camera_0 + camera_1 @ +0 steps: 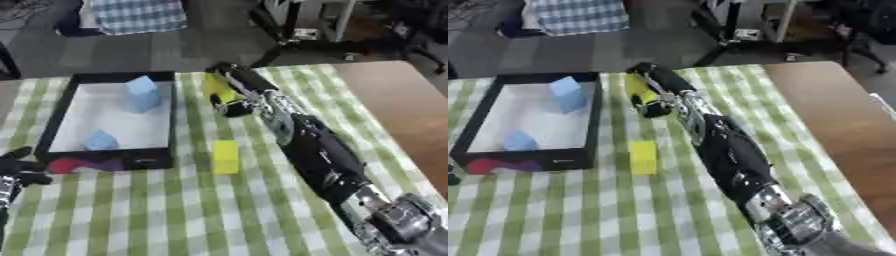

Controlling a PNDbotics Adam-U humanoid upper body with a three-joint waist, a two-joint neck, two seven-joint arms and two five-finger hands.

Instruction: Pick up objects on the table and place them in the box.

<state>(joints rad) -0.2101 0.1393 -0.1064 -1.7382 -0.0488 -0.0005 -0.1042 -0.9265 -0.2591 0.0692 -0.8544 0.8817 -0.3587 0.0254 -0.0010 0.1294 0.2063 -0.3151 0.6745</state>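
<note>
A black box (106, 77) with a white floor stands at the left of the green checked cloth. Inside it are a tall pale blue block (142, 93) and a smaller blue piece (100, 140). My right hand (250, 83) reaches in from the lower right and is shut on a yellow object (216, 86), just right of the box's far corner and above the cloth. A yellow block (225, 156) lies flat on the cloth near the box's front right corner. My left hand (18, 167) rests open at the lower left edge.
Something red (63, 165) and something purple (107, 164) show low at the box's front wall. A bare brown tabletop (402, 110) lies to the right of the cloth. Chairs and a checked fabric (136, 15) stand beyond the far edge.
</note>
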